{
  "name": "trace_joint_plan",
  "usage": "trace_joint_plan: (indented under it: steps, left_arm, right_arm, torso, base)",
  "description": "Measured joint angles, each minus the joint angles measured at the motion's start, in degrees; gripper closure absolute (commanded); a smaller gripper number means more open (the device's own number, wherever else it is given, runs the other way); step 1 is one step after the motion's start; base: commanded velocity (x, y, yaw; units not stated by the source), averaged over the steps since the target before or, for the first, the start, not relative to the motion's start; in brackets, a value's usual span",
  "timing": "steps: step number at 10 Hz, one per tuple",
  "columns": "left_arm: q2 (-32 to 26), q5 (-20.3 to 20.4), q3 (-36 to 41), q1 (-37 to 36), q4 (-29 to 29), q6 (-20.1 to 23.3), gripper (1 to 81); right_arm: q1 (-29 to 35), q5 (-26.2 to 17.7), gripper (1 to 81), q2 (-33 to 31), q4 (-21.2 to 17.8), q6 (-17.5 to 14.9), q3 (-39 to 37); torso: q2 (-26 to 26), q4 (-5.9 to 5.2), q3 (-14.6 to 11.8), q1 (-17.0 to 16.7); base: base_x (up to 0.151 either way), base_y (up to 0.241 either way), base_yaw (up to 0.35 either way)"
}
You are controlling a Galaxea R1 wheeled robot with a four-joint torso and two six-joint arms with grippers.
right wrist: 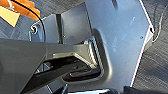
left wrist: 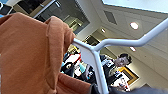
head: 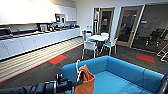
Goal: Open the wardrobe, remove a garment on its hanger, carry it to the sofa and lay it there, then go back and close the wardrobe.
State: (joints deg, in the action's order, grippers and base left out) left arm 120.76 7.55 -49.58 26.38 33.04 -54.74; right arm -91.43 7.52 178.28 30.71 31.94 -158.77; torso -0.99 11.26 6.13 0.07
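Note:
The blue sofa stands right in front of me, its back and arm curving around the near left corner. My left arm comes in low from the left, and my left gripper is shut on the white hanger just below its hook. The rust-orange garment hangs bunched from the hanger over the sofa's near left end. In the left wrist view the garment is close up beside the hanger. A dark part of my right arm is at the lower right edge.
A long white kitchen counter runs along the left wall. A white table with white chairs stands beyond the sofa, and wood-framed glass doors are behind it. A person appears in the left wrist view.

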Motion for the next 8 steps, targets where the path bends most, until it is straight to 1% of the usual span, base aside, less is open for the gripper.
trace_joint_plan:
  steps: [8]
  left_arm:
    - [0.2,0.0,0.0,0.0,0.1,0.0,81.1]
  right_arm:
    - [-0.3,0.0,1.0,0.0,0.0,0.0,0.0]
  torso:
    - [0.0,0.0,0.0,0.0]
  base:
    - [0.0,0.0,-0.3]
